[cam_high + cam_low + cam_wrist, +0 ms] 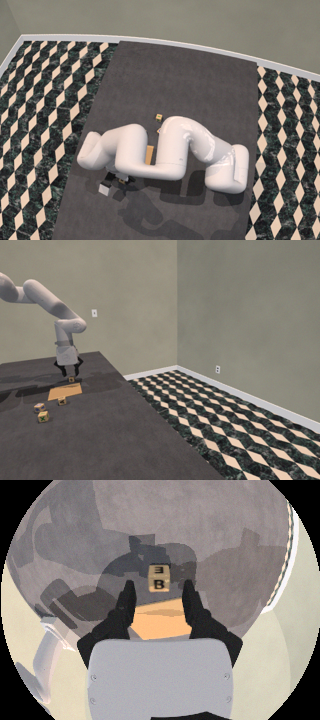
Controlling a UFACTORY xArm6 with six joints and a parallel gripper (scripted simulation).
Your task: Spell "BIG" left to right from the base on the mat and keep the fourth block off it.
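So nearest me is the block with a green X on its side (159,117) (43,416), just beside the blue-lettered block (158,131) (39,407), which the arm partly covers from above. Then the A-sided block (62,400), top letter too small to read, by the near edge of the orange mat (149,155) (64,392) (162,625). Past the mat sits the block with a B face (122,181) (71,379) (159,578); might be B on top, hard to say. Gripper's (123,178) (70,375) (159,583) pointing down above it, fingers parted, holding nothing. Arm's (170,147) (46,295) bent overhead, its base cut off from here.
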